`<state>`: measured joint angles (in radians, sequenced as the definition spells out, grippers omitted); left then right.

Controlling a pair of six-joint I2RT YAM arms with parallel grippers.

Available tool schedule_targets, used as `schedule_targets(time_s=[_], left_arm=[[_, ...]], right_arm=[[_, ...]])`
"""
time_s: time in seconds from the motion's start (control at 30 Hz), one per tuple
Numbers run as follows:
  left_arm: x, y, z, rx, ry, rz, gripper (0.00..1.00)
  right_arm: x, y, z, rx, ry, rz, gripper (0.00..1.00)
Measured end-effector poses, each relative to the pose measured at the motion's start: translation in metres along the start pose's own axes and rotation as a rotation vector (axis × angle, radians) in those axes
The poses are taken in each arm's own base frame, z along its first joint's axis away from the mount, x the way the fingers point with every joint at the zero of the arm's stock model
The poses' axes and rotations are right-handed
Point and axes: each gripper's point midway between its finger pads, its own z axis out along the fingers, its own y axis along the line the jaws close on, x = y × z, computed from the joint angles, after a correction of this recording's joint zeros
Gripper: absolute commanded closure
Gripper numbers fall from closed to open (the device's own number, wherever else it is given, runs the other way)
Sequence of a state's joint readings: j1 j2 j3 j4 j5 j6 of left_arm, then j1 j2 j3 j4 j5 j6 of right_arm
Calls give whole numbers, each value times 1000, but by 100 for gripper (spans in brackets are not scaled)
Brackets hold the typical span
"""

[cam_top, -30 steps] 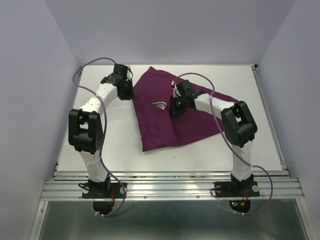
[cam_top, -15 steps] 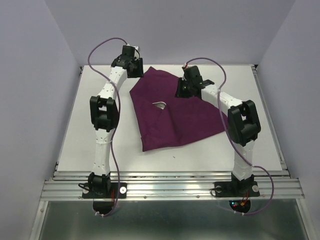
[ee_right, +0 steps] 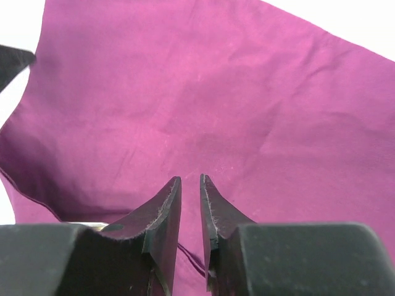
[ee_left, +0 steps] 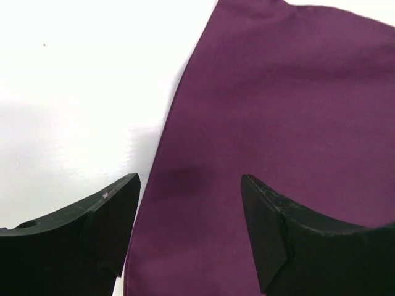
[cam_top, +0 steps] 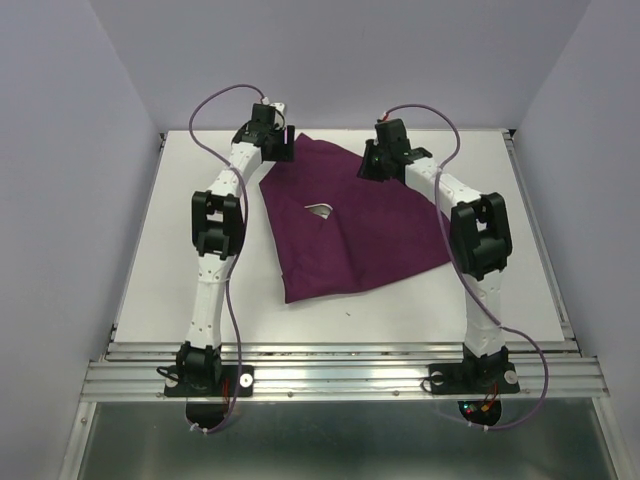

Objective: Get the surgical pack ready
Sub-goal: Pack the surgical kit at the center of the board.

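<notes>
The plum-purple cloth (cam_top: 370, 230) lies spread and creased across the middle of the table, with its far corner reaching the back. A small shiny steel piece (cam_top: 320, 209) shows through a gap in the folds. My left gripper (cam_top: 278, 150) hangs open over the cloth's far left edge (ee_left: 179, 123), with nothing between its fingers (ee_left: 188, 179). At the cloth's far edge, my right gripper (cam_top: 372, 168) has its jaws almost together (ee_right: 190, 179). A dark hem of the cloth (ee_right: 216, 92) runs between them lower down. Scissors, forceps, gauze and packets are out of view.
The white table (cam_top: 180, 250) is walled by lilac panels on the left, right and back. A metal rail (cam_top: 340, 375) runs along the near edge, where both arm bases are bolted. Both arms stretch far toward the back wall.
Both arms have reached farther toward the cloth's far edge. The left gripper has opened and let go of the cloth. The right jaws have kept their narrow gap.
</notes>
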<state>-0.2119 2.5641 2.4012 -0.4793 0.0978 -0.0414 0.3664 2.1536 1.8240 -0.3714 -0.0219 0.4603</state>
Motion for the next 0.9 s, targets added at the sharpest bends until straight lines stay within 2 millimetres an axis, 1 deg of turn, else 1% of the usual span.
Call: schedule_targets(time_s=[0.07, 0.17, 0.23, 0.27, 0.3, 0.33, 0.37, 0.4, 0.43, 0.47, 0.5, 0.57, 0.6, 0.63, 0.73, 0.83, 0.9], left_arm=[[-5, -1, 10, 8, -28, 2, 23], [1, -2, 24, 21, -27, 0, 26], [13, -2, 37, 32, -12, 0, 32], [9, -5, 38, 47, -23, -6, 35], [11, -6, 38, 53, -19, -7, 40], [11, -9, 38, 67, -17, -10, 56], [12, -11, 38, 81, -15, -12, 65], [12, -14, 38, 98, -11, -16, 76], [13, -16, 37, 112, -8, -18, 100], [16, -18, 37, 129, 1, -20, 100], [17, -19, 38, 137, 6, -33, 100], [20, -21, 39, 152, 11, -29, 100], [20, -22, 38, 156, 10, -29, 100], [21, -22, 38, 158, 10, -31, 100], [22, -21, 35, 158, 14, -39, 100], [25, -19, 30, 155, 26, -54, 100], [26, -20, 27, 159, 35, -60, 100]], right_arm=[[7, -3, 7, 9, 19, 1, 75], [17, -7, 14, 21, 50, 4, 75], [22, -8, 14, 18, 68, 5, 76], [24, -7, 13, 13, 79, 5, 76], [26, -6, 12, 5, 88, 5, 76], [27, -4, 12, -8, 97, 3, 75], [30, -3, 11, -17, 106, 2, 75], [33, 0, 8, -26, 114, 0, 75], [38, -2, 5, -24, 125, 0, 75], [51, -5, -5, -19, 151, 0, 75], [58, -6, -14, -16, 168, 0, 75], [75, -12, -40, -2, 201, 6, 74], [78, -12, -49, 0, 203, 5, 74], [82, -15, -65, 9, 203, 7, 75], [88, -22, -101, 35, 192, 0, 75], [87, -23, -116, 38, 178, -2, 75], [96, -30, -121, 54, 186, 3, 75]])
